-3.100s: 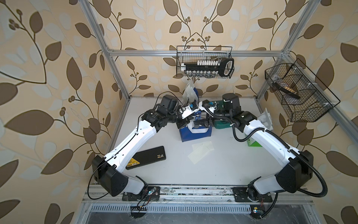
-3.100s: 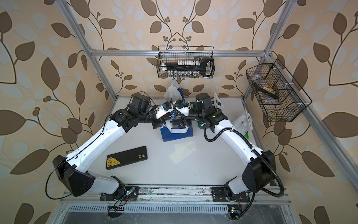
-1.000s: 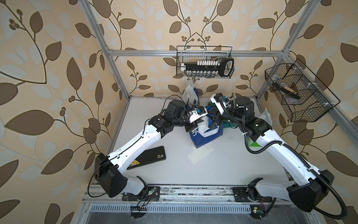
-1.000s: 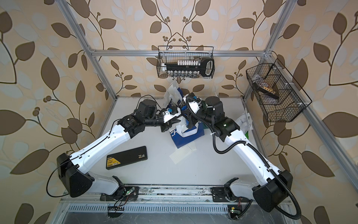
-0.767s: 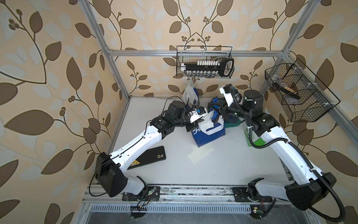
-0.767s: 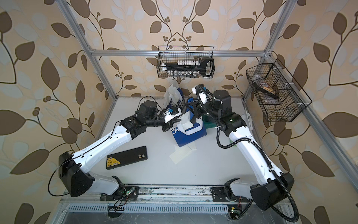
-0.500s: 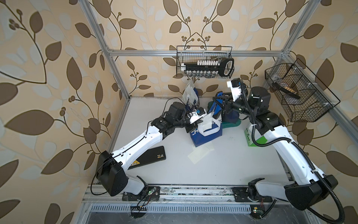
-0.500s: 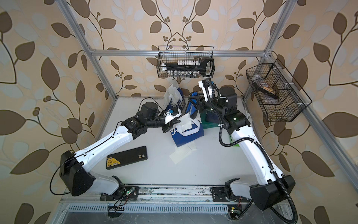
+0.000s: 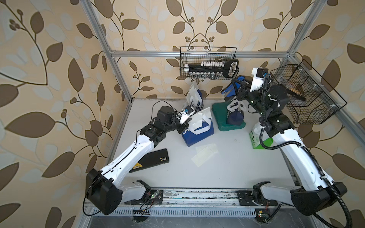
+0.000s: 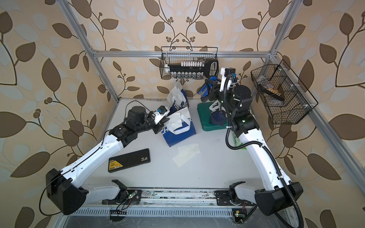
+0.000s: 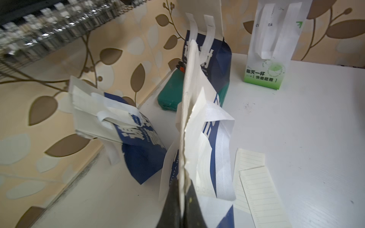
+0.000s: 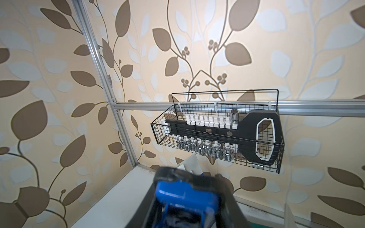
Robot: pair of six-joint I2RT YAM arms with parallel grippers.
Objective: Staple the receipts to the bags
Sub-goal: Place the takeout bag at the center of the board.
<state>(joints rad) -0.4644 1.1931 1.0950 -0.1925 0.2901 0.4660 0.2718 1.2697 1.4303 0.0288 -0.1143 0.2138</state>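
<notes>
Standing near the middle of the surface (image 9: 237, 173) in a top view, a blue-and-white bag (image 9: 199, 132) shows a crumpled white top with its strap handles lying loose. The left tool (image 9: 181, 129) is pressed together on that top rim, on the side facing the left edge. Two loose receipts (image 9: 205, 156), pale and faintly lined, lie flat and overlapping just in front of the bag, apart from the tool. Toward the back right corner, the right tool (image 9: 238, 88) hangs raised above the surface. It is clamped on a blue stapler (image 9: 228, 91), well apart from the receipts.

In the left wrist view, the dark fingers (image 11: 172, 207) pinch the bag's ragged white rim. A lined receipt (image 11: 202, 167) lies against the bag's side just beside them. The loose receipts (image 11: 256, 187) rest on the surface near the bag's foot.

In the right wrist view, the stapler (image 12: 183, 197) appears blurred, sitting between the tool's dark fingers.
</notes>
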